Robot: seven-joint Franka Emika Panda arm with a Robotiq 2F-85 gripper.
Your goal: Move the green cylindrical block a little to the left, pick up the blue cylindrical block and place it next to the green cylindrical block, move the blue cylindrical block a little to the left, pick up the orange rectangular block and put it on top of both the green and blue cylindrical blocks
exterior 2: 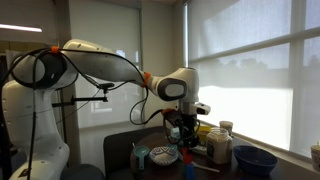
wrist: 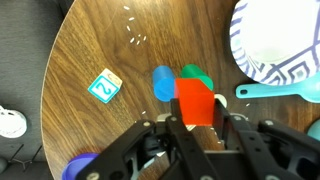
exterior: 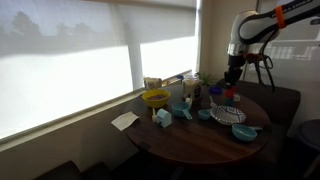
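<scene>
While our fingers (wrist: 173, 128) grip the orange block (wrist: 195, 100), we see it hang over the blue cylinder (wrist: 162, 83) and the green cylinder (wrist: 195, 72), side by side well in from the bench (wrist: 90, 40) edge, and it sits more over the green one.

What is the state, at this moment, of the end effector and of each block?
end effector: shut on the orange rectangular block.
orange rectangular block: held, not yet set down.
green cylindrical block: on the table, partly hidden behind the orange block.
blue cylindrical block: on the table, next to the green one.
</scene>
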